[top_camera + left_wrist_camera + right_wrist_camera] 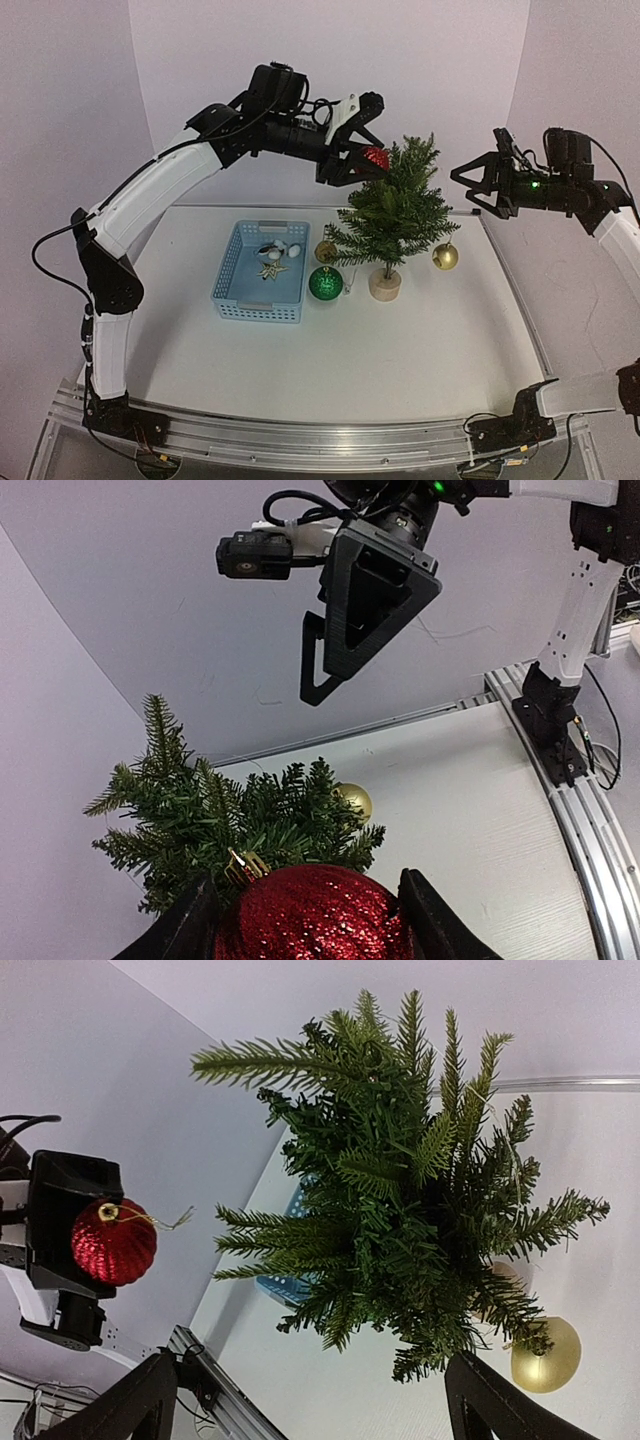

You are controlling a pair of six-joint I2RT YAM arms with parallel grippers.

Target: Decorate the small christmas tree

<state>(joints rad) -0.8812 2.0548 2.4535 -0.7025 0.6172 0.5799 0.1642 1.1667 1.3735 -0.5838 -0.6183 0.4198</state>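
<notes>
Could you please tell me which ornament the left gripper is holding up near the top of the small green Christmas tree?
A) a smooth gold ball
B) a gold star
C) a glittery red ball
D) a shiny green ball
C: the glittery red ball sits between the fingers of the left gripper, beside the upper branches of the small christmas tree, while the shiny green ball lies on the white table.

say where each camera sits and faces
Top external: above and behind the bases, looking down on table, both arms and the small christmas tree.
Left wrist: on left arm, faces over the treetop at the right tool; own fingers grip a red bauble.
Right wrist: on right arm, faces across the tree at the left tool; own open fingers below.
Shared: both wrist views show tree and bauble.
</notes>
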